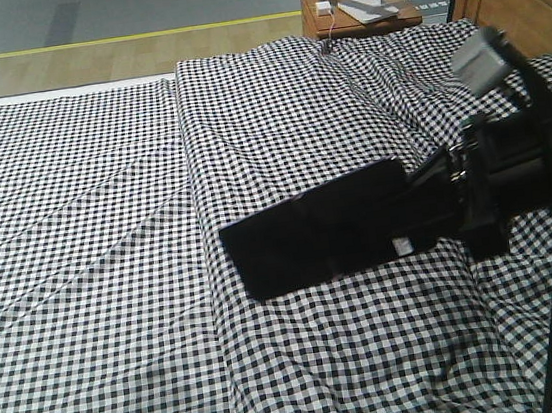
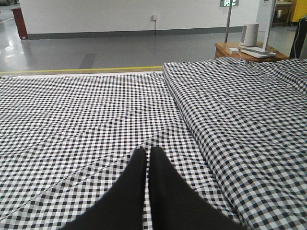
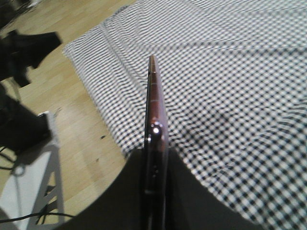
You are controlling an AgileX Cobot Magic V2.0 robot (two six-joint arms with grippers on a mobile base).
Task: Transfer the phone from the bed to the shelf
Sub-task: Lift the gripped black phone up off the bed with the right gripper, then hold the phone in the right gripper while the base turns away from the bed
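Pinched flat between the jaws of the black right gripper (image 3: 154,160), by one short end: slim glossy black rectangular phone (image 1: 309,231), cantilevered above the black-and-white gingham bed (image 1: 73,191) and apparently clear of the bedding. Judged light, stiff and glass-faced, so slippery, fragile and prone to swivelling from an end hold; safer gripped nearer the middle, across the flat faces. Jaws of the left gripper (image 2: 147,165) pressed together on nothing, over the bed. Wooden shelf in view beyond the bed.
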